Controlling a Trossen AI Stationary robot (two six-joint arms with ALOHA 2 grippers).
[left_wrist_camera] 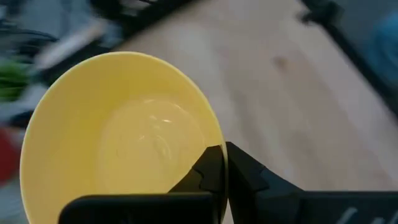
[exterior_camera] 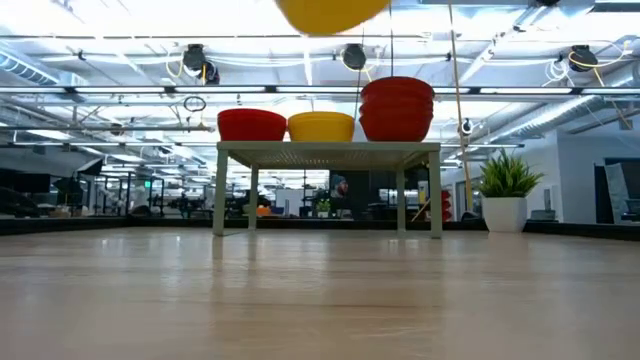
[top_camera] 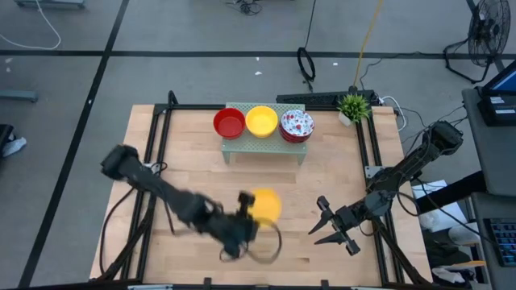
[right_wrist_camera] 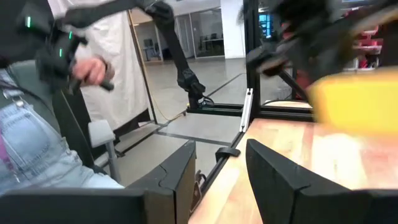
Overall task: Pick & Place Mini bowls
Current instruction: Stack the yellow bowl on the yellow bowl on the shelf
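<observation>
1. Counter (top_camera: 322,173): pale wood planks in a black frame; small potted plant (top_camera: 352,106) at the far right corner; grey floor around; person in jeans (right_wrist_camera: 37,155) visible in right wrist view.
2. Pale green mesh rack (top_camera: 264,142), far beyond both end effectors, carrying a single red bowl, a single yellow bowl and a speckled white bowl stack (top_camera: 296,124).
3. Yellow mini bowl (left_wrist_camera: 118,134): plain, glossy, round; lifted clear of the counter, near front centre.
4. Left end effector (left_wrist_camera: 214,177): fingers (left_wrist_camera: 249,174) clamped on the yellow mini bowl's rim, one inside, one outside.
5. Right end effector (top_camera: 332,225): fingers spread apart, empty, right of the held bowl, well apart.
</observation>
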